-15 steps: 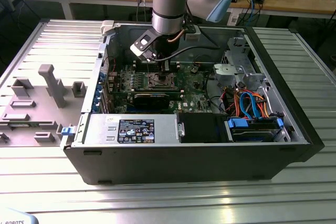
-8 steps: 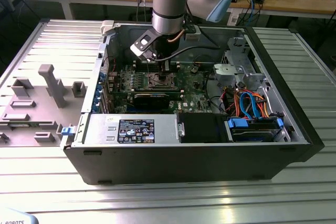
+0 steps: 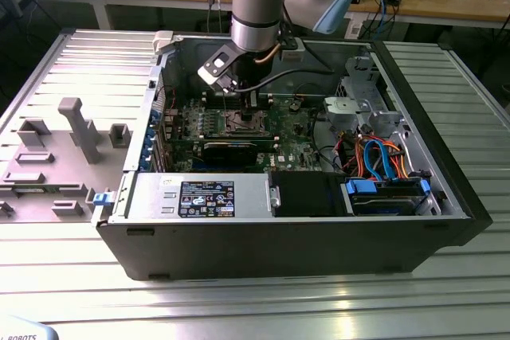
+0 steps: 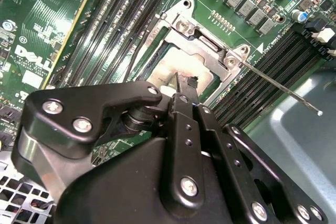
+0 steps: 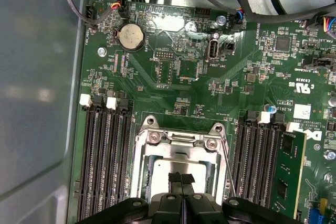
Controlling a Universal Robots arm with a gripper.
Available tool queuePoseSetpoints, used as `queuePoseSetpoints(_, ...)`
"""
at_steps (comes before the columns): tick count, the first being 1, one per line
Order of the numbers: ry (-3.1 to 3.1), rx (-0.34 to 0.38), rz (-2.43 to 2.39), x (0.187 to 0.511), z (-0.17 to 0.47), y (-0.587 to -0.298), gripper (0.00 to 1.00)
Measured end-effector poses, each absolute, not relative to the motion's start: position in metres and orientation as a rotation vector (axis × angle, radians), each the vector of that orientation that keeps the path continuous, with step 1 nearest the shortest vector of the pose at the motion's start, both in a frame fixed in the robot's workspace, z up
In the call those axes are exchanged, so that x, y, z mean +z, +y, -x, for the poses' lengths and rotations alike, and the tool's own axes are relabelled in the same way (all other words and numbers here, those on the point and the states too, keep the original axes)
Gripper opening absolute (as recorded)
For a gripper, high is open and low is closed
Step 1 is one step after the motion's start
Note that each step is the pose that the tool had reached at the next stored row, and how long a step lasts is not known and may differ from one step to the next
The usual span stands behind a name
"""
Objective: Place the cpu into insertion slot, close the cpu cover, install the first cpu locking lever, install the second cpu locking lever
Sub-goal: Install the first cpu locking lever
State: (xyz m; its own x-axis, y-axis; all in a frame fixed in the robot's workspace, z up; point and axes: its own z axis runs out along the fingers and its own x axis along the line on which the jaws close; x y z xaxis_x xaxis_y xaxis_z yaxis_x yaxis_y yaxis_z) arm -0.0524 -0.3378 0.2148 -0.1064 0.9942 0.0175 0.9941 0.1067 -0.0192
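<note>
So the gripper (image 5: 181, 179) is hanging with fingers pinched together on nothing, tips right over the cpu (image 4: 176, 69), which is sitting in the insertion slot (image 3: 241, 123) under the flat-lying cpu cover (image 5: 178, 150). In the exterior view the slot's sitting at 12 o'clock of the graphics card (image 3: 231, 149). A thin lever (image 4: 278, 85) is poking out beyond.

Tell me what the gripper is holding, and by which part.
Nothing, as far as shows: the gripper is shut with nothing between its tips, which sit over the cpu.
</note>
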Motion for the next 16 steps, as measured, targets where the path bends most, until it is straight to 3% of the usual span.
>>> queuePoseSetpoints(16, -2.318, 0.005, 2.083, 0.247, 0.052, -0.338, 0.11)
